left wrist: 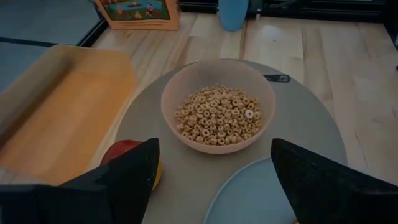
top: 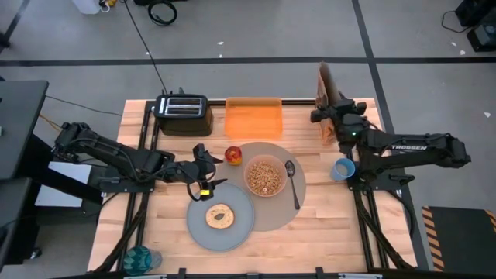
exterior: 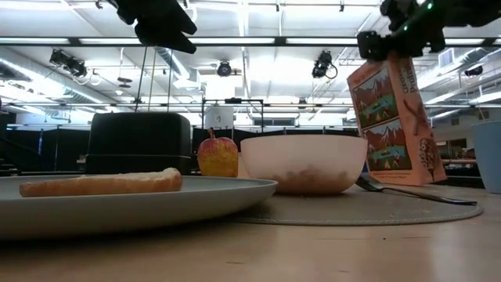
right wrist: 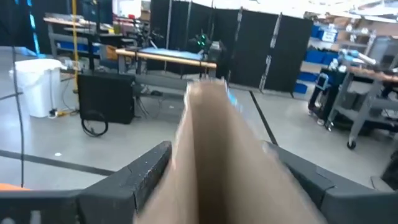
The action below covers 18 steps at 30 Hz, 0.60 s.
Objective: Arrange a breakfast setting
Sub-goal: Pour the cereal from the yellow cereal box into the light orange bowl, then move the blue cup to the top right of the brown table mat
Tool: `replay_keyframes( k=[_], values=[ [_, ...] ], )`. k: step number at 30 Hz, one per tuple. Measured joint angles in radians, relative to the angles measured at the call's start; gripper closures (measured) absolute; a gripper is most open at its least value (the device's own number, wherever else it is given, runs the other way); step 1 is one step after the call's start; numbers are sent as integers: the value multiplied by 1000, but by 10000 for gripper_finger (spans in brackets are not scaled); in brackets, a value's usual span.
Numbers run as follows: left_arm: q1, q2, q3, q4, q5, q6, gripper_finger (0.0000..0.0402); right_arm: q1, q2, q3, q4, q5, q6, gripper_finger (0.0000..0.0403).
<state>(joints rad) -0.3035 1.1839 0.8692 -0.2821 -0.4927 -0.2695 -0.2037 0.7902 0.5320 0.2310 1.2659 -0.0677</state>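
Observation:
A round grey-brown placemat (top: 273,211) holds a pink bowl (top: 264,176) of cereal rings and a metal spoon (top: 292,182). A grey plate (top: 221,232) with a browned bagel (top: 220,215) overlaps the mat's near left. A red apple (top: 233,155) sits at the mat's far left edge and a blue cup (top: 342,169) stands to its right. My left gripper (top: 206,177) is open and empty above the table, between the apple and the plate; in the left wrist view (left wrist: 214,180) it faces the bowl (left wrist: 217,102). My right gripper (top: 332,116) is shut on a cereal box (top: 325,89) at the far right. My right gripper pinches the cereal box's top end (right wrist: 217,149) between its two fingers (right wrist: 146,168), one on each broad face, coming in nearly level. The box (exterior: 391,125) hangs tilted below the fingers. I cannot tell whether its bottom touches the table.
A black toaster (top: 184,114) and an orange tray (top: 253,118) stand along the far edge. A teal object (top: 142,260) sits at the near left corner. Bare wood (top: 333,232) lies at the near right.

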Motion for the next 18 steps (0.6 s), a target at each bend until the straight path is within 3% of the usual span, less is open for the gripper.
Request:
replay_keyframes(
  k=[8,18],
  values=[
    [0,0,0,2,0,-8,84,43,-26,46,152,8,-248,160],
    [0,0,0,3,0,-16,84,46,-27,63,233,36,-401,160]
  ],
)
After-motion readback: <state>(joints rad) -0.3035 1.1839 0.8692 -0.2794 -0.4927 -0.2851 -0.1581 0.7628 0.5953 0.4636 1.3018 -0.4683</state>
